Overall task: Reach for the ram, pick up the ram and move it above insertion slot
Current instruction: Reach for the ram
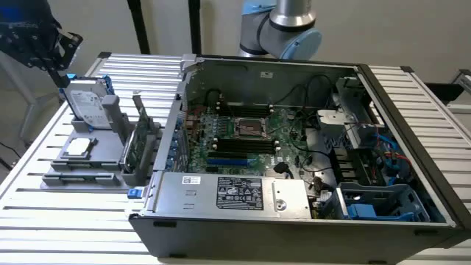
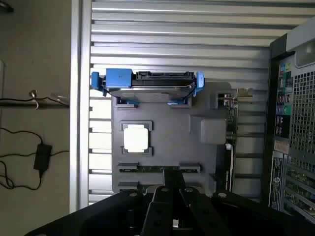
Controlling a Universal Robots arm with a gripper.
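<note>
Gripper (image 2: 173, 192), jaws pressed together and empty, hangs above the ram (image 2: 158, 168), lying in a grey holder (image 2: 172, 142) on the slatted bench (image 2: 172, 44) beside an open computer case (image 1: 294, 223).

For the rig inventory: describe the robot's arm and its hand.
The arm is a silver-grey tube with light blue caps on its joints. The hand is matt black, built of angular plates with round bolt heads.

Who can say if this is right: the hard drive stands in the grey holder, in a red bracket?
Wrong colour: the hard drive stands in the grey holder, in a blue bracket, not red. The wrist view shows it.
</note>
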